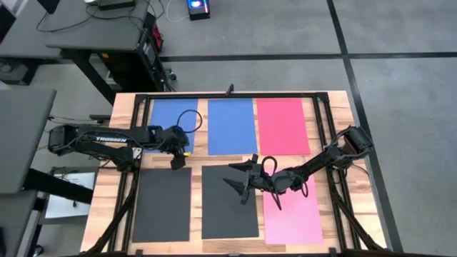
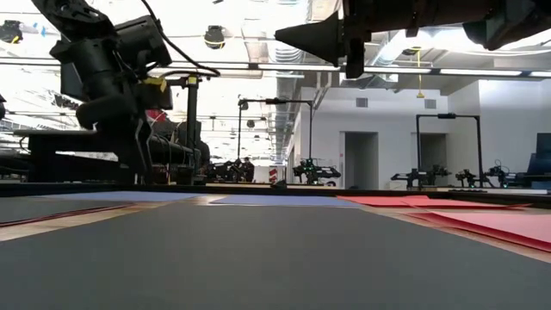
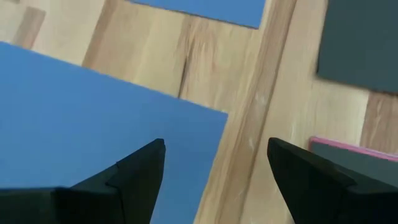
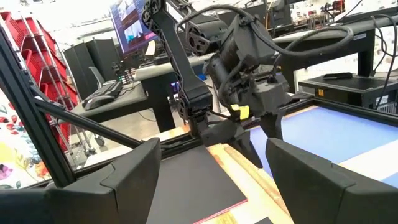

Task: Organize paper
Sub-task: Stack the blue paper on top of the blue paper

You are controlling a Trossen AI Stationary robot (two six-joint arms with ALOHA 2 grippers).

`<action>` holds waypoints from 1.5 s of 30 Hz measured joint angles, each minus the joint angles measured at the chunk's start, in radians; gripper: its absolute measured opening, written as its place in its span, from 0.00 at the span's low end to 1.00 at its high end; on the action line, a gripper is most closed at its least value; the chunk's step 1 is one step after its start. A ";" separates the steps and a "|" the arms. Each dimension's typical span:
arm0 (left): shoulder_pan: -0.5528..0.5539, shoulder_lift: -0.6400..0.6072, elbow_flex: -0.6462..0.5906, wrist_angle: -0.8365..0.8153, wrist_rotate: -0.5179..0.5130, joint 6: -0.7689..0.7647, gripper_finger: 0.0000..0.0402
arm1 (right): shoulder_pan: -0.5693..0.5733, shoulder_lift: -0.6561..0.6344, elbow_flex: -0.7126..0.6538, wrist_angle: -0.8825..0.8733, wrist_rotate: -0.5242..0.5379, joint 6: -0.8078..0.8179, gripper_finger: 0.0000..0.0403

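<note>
six sheets of paper are lying flat in two rows on the wooden table (image 1: 107, 193). in the far row, a blue sheet (image 1: 170, 118) is sitting toward ten o'clock, a second blue sheet (image 1: 231, 126) at twelve, and a red sheet (image 1: 283, 126) toward two o'clock. in the near row, a dark grey sheet (image 1: 162, 204) is lying toward seven o'clock, another dark grey sheet (image 1: 228, 207) at six, and a pink sheet (image 1: 294, 214) toward five o'clock. in the left wrist view a thin pink edge is showing just beside one dark sheet; i cannot tell whether it is lying under it.

the left gripper (image 1: 176, 160) is reaching in from nine o'clock and hanging over the near corner of the ten o'clock blue sheet, by the strip of bare wood between the rows. its fingers (image 3: 134, 171) are spread apart with nothing between them.

the right gripper (image 1: 241, 179) is reaching in from three o'clock, held above the far edge of the six o'clock dark sheet, pointing toward nine. its fingers (image 4: 127, 171) are spread wide and gripping nothing.
</note>
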 joint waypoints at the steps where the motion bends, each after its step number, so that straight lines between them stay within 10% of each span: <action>1: 0.000 0.001 -0.002 -0.006 0.000 -0.004 0.66 | -0.001 -0.001 0.000 0.001 0.000 0.000 0.69; 23: -0.004 0.234 0.000 0.012 -0.174 0.086 0.66 | 0.004 -0.001 0.000 -0.012 -0.033 -0.010 0.69; 45: 0.130 0.241 -0.004 0.027 0.054 0.037 0.66 | 0.009 -0.001 0.000 0.001 -0.033 0.019 0.69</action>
